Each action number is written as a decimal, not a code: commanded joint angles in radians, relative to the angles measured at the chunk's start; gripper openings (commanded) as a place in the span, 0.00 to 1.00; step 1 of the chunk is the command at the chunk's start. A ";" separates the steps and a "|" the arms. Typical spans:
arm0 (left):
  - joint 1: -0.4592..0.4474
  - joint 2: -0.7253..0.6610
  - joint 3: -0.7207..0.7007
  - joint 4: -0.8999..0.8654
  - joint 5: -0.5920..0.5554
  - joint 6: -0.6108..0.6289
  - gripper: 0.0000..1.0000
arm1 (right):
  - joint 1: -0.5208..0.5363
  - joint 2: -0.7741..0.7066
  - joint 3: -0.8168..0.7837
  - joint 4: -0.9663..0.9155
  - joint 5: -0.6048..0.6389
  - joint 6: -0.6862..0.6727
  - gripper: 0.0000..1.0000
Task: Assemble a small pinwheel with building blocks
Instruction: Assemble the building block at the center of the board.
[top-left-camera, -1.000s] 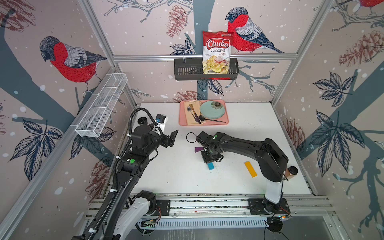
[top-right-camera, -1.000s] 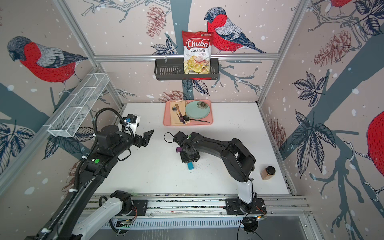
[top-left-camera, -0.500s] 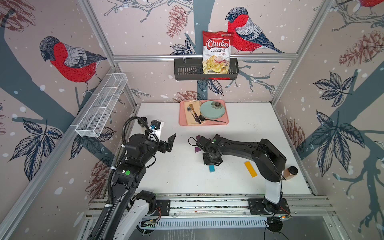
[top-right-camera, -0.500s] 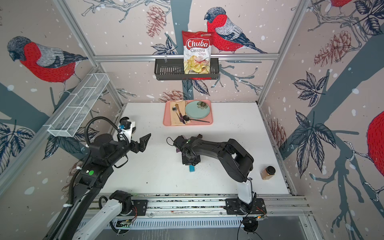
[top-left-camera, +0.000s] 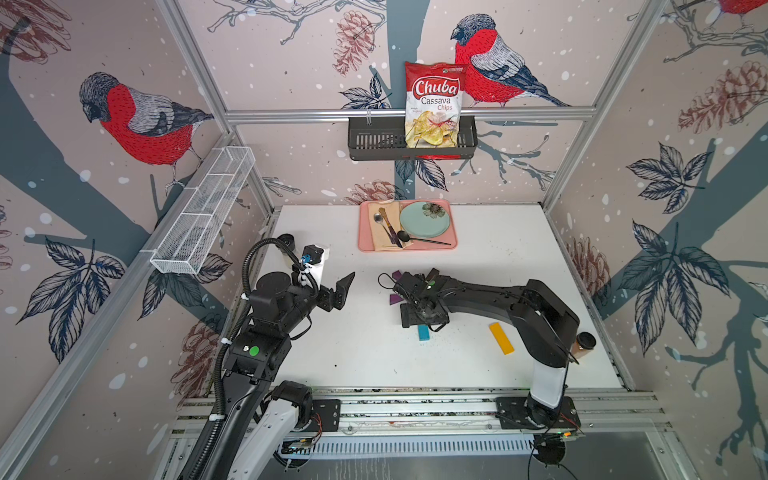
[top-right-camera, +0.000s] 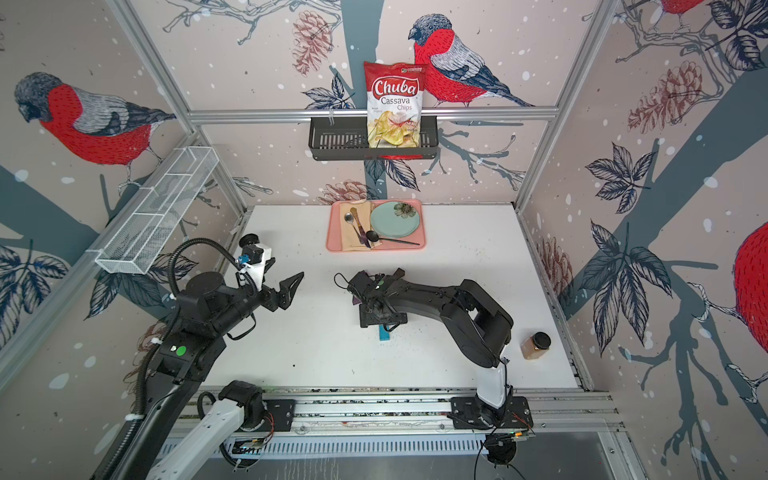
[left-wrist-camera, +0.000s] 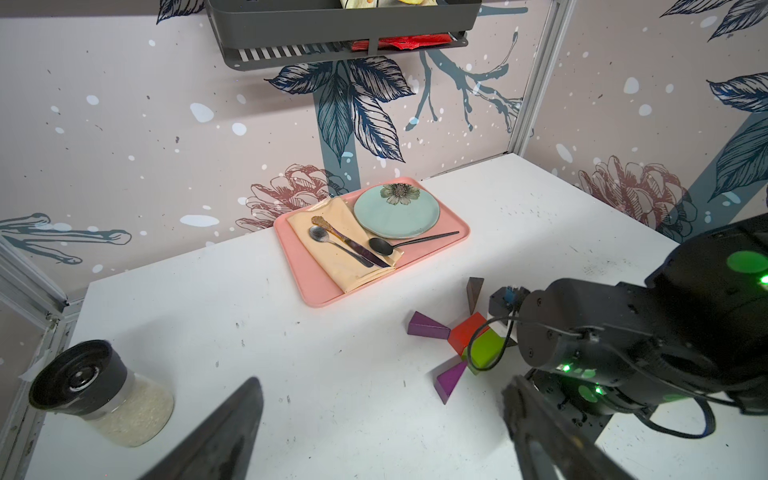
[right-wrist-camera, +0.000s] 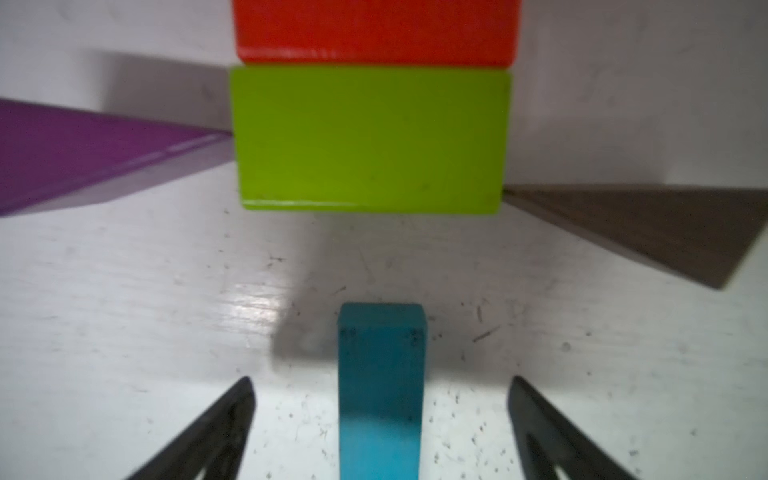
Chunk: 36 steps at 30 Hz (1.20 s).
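right claw (right-wrist-camera: 381, 380) spread | blue bar (right-wrist-camera: 380, 419) between (untouched) | left claw (left-wrist-camera: 382, 383) spread

Left arm (top-left-camera: 274, 307): elbow bent, forearm raised, pointing inward.
Left gripper (top-left-camera: 344, 286): jaws spread wide, holding nothing, in the air.
Right arm (top-left-camera: 490, 297): stretched low and leftward, wrist pitched down.
Right gripper (right-wrist-camera: 380, 388): jaws wide apart, gripping nothing.

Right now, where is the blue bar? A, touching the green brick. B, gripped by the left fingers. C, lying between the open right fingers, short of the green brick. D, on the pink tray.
C: the right wrist view shows the blue bar lying free between the spread right fingers, a gap before the green brick.
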 joint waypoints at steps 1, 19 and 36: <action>0.002 -0.003 -0.005 0.022 0.021 -0.004 0.90 | 0.001 -0.051 0.020 -0.051 0.066 0.006 1.00; 0.002 -0.037 -0.028 0.028 0.017 0.019 0.89 | 0.164 -0.131 -0.191 0.055 0.218 0.135 0.59; 0.001 -0.093 -0.042 0.000 -0.008 0.020 0.89 | 0.147 -0.104 -0.233 0.187 0.138 0.077 0.55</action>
